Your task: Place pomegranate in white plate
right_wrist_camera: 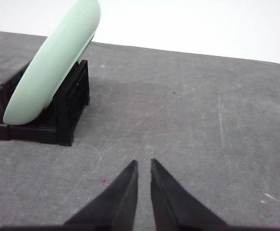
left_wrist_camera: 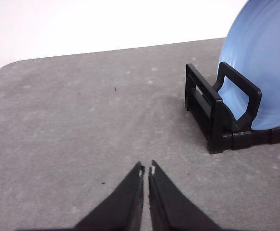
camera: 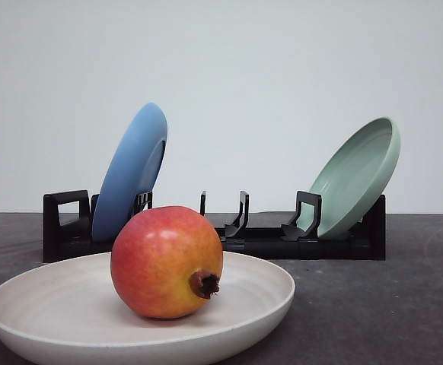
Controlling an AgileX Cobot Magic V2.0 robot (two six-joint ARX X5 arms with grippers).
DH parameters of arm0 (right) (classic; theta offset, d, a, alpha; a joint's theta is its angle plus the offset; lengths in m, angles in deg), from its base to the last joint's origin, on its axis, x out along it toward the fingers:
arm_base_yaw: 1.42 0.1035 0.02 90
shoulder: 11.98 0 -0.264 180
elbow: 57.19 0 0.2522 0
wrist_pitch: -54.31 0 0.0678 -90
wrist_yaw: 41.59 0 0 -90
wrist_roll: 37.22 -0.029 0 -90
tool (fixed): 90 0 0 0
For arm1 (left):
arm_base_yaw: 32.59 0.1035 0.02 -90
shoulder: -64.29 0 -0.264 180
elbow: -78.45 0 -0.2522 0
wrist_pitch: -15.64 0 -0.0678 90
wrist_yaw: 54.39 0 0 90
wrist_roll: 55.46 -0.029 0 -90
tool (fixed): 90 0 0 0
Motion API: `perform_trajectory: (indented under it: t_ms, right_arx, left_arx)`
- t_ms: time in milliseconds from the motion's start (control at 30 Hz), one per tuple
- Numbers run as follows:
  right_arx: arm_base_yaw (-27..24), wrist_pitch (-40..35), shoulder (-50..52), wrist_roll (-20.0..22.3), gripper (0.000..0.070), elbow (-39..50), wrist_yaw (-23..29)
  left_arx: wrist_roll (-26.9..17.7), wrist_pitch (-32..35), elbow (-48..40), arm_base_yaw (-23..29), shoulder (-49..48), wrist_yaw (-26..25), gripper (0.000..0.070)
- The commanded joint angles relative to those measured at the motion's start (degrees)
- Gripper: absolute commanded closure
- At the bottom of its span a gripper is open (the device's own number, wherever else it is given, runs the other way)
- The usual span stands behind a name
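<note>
The pomegranate (camera: 167, 261), red with a yellow-orange blush and a dark crown tip facing front right, rests inside the white plate (camera: 267, 293) at the near left of the table. In the left wrist view my left gripper (left_wrist_camera: 146, 170) hovers over bare grey table, its black fingers nearly touching, holding nothing, with the rack's left end off to one side. My right gripper (right_wrist_camera: 143, 163) is likewise shut and empty above bare table near the rack's right end.
A black dish rack (camera: 259, 242) stands across the back of the table. A blue plate (camera: 134, 169) leans in its left slot and a pale green plate (camera: 357, 176) in its right slot. A white wall lies behind.
</note>
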Motion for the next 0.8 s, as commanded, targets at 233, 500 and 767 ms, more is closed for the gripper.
perform_trajectory:
  t_ms: [233,500,767]
  right_arx:
    - [-0.07,-0.57,0.09,-0.97,0.0653,0.17,0.02]
    - [-0.07,-0.57,0.09,-0.96,0.0653,0.17,0.02]
    - [-0.07,-0.57,0.09,-0.98,0.0653,0.17,0.02]
  left_arx:
    - [-0.33,-0.02,-0.66,0.02,-0.09,0.04,0.0700]
    - [-0.33,-0.04,-0.66,0.02,-0.09,0.04,0.0700]
    - [-0.33,-0.04,-0.66,0.02,-0.09,0.04,0.0700]
